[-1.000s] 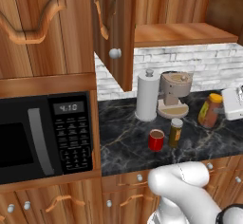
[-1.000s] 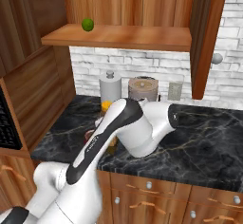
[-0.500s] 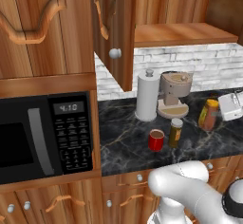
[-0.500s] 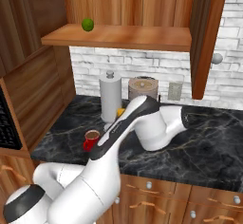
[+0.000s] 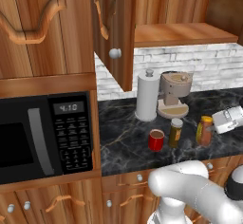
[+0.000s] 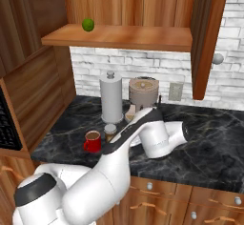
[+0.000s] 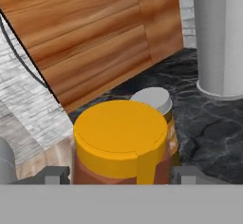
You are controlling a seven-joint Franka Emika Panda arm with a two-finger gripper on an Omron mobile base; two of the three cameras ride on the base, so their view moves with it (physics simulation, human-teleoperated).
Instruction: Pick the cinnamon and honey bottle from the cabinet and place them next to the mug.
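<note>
The red mug [image 5: 156,140] stands on the dark marble counter [image 5: 123,137], with the grey-lidded cinnamon jar [image 5: 175,133] just to its right. The amber honey bottle [image 5: 204,132] with its yellow cap is low over the counter, right of the jar. My gripper [image 5: 212,129] reaches in from the right and is shut on the bottle. In the hand view the bottle's cap [image 7: 121,133] sits between my fingertips [image 7: 57,174], with the cinnamon lid [image 7: 153,99] behind it. From the right base view I see the mug [image 6: 93,140] and jar [image 6: 110,129]; my arm hides the bottle. The cabinet [image 5: 180,33] stands open.
A white paper-towel roll [image 5: 147,97] and a coffee machine [image 5: 173,95] stand behind the mug. The open cabinet door [image 5: 116,28] hangs over the counter. A microwave [image 5: 45,135] sits at the left. A lime [image 6: 87,25] lies on the cabinet shelf.
My gripper has come down and slightly left with the honey bottle, from above the counter to beside the cinnamon jar. The mug and jar have stayed put.
</note>
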